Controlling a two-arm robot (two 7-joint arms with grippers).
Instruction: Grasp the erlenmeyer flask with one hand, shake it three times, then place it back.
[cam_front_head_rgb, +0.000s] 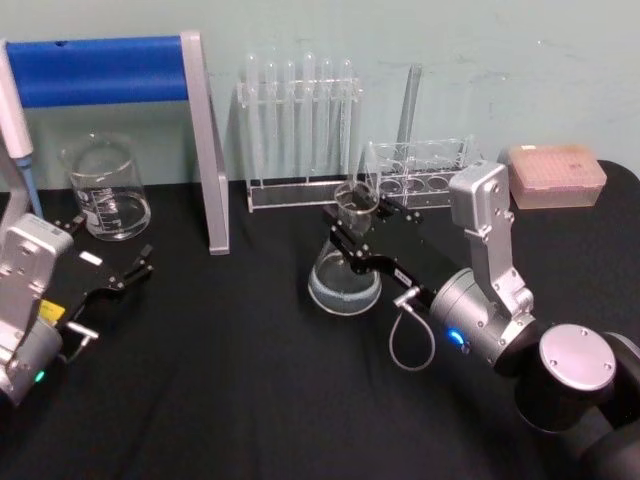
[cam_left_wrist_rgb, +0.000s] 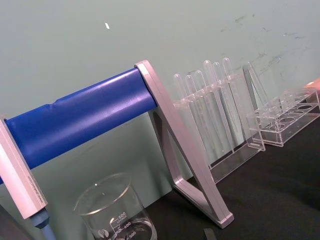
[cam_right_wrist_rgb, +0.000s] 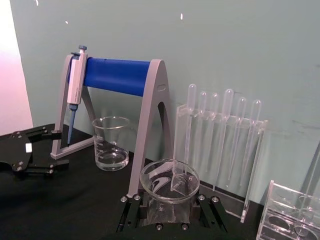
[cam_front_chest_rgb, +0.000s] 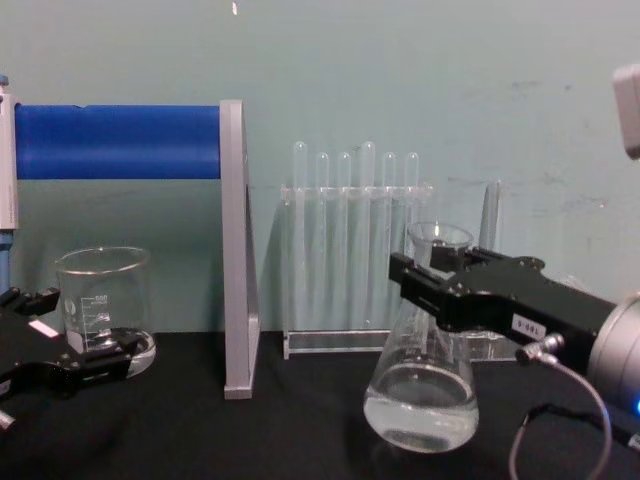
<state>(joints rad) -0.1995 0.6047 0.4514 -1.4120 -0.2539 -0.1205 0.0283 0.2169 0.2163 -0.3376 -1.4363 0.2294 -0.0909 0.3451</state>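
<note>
Low over the black surface (cam_front_head_rgb: 250, 380), before the tube rack (cam_front_head_rgb: 300, 190), my erlenmeyer flask (cam_front_chest_rgb: 420, 400): clear glass cone, clear liquid in its wide base; my right hand (cam_front_chest_rgb: 432, 285) pinches its narrow neck; my left hand (cam_front_head_rgb: 125, 275) lies spread beside the beaker (cam_front_head_rgb: 105, 190).

Pale green painted wall (cam_front_head_rgb: 480, 60) at 12 o'clock, plain, running full width behind matte black worktop (cam_front_head_rgb: 230, 400). Wall meets worktop's back edge directly.

Faint dark scuffs (cam_left_wrist_rgb: 242, 20) on wall toward 1 o'clock. Few small white specks (cam_front_chest_rgb: 235, 8) high up.

Light even, diffuse, soft sheen on paint. Darker shadow patch on wall at 10 o'clock, under blue-sleeved crossbar of grey metal stand (cam_front_chest_rgb: 235, 250).

Pale pinkish-white vertical strip (cam_right_wrist_rgb: 12, 70) beyond stand, nature unclear.

Worktop surface dull, uniform.
</note>
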